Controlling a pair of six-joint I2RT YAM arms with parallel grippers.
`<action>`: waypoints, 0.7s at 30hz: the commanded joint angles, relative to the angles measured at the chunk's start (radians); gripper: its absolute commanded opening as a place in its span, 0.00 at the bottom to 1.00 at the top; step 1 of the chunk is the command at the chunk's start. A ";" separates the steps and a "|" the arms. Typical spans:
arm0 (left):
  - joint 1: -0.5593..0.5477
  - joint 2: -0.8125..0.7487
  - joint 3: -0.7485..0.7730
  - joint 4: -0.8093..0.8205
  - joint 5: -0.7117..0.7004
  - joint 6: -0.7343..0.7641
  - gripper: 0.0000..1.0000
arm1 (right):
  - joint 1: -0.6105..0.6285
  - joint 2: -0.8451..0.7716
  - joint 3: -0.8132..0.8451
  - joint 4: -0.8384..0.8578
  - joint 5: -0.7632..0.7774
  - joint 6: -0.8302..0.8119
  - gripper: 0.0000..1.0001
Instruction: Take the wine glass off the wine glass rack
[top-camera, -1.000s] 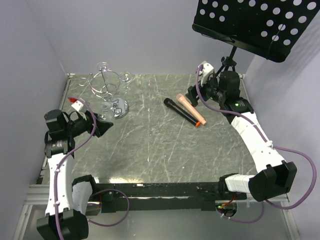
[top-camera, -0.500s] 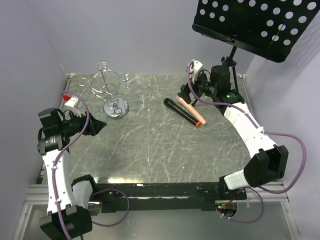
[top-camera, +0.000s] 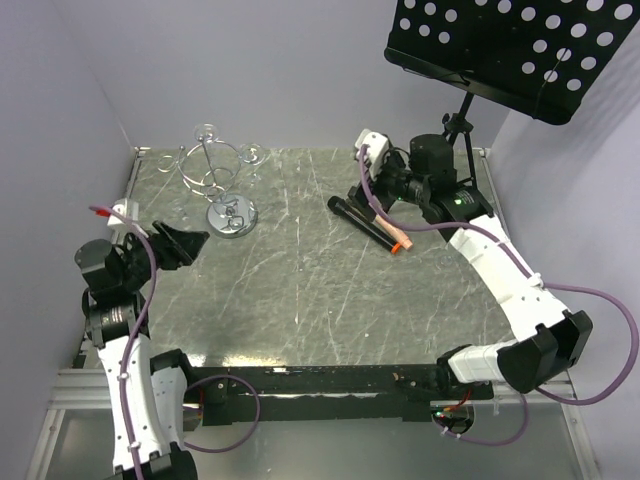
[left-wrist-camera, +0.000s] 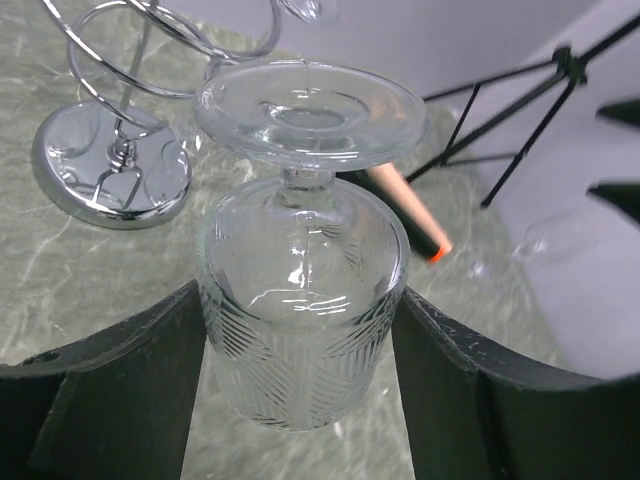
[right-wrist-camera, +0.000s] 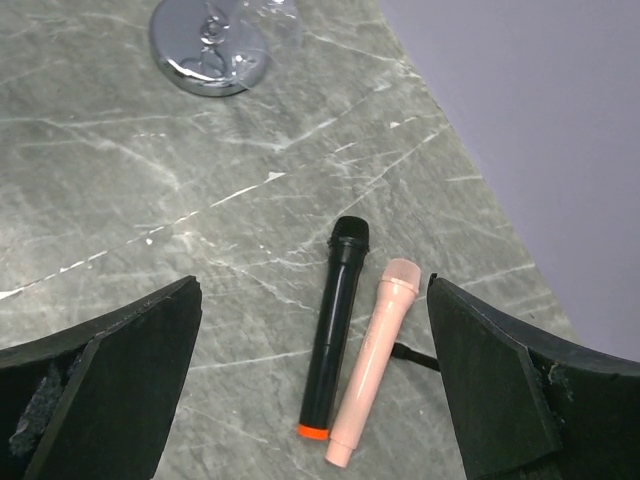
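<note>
Clamped by the bowl between the left fingers (left-wrist-camera: 130, 390): wine glass (left-wrist-camera: 300, 290), upside down with foot pointing up, held off the surface (top-camera: 300, 290). Judged already free of the rack (left-wrist-camera: 110, 165), just beside it; no wire loop seen around stem or foot. Left to do, by judgement: carry clear, perhaps set down. Noted at the rack's far side: another glass (top-camera: 253, 155). Spread wide with nothing between: right fingers (right-wrist-camera: 120, 360), hovering over a black microphone (right-wrist-camera: 335, 320) and a pink microphone (right-wrist-camera: 375, 375) lying side by side. Music stand (top-camera: 510, 45) at far right corner, well apart. Nothing seen blocking a retreat.
</note>
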 joint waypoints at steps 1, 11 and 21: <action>0.009 -0.049 -0.043 0.107 -0.073 -0.244 0.01 | 0.067 -0.003 0.076 -0.090 0.102 -0.030 1.00; 0.029 -0.067 -0.206 0.199 0.037 -0.462 0.01 | 0.193 0.109 0.232 -0.188 0.156 -0.032 1.00; 0.027 -0.029 -0.280 0.211 0.065 -0.573 0.01 | 0.291 -0.012 0.033 -0.067 0.106 -0.030 0.95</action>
